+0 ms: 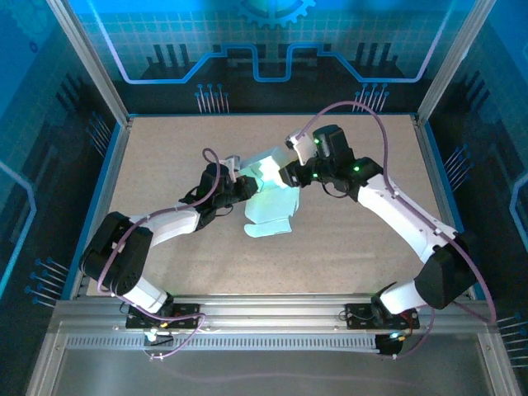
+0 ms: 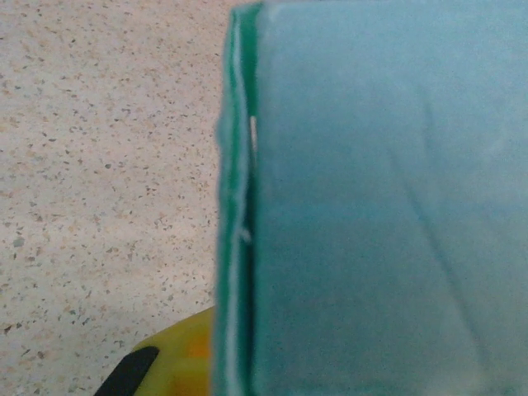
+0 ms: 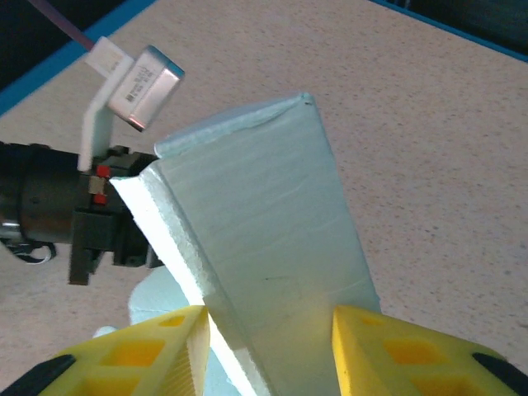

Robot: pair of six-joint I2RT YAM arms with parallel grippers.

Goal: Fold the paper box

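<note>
Near the middle of the table (image 1: 355, 239), I see the paper box (image 1: 268, 202) held up between the two hands, its lower flaps hanging toward the tabletop on the near side. The left hand (image 1: 237, 183) is clamped narrow on the box's left edge, and its wrist camera has the pale card (image 2: 371, 206) pressed close in front of it. The right hand (image 3: 268, 330) straddles the box's upper panel with a yellow finger (image 3: 157, 351) close on each side, though I cannot tell whether it grips yet.
</note>
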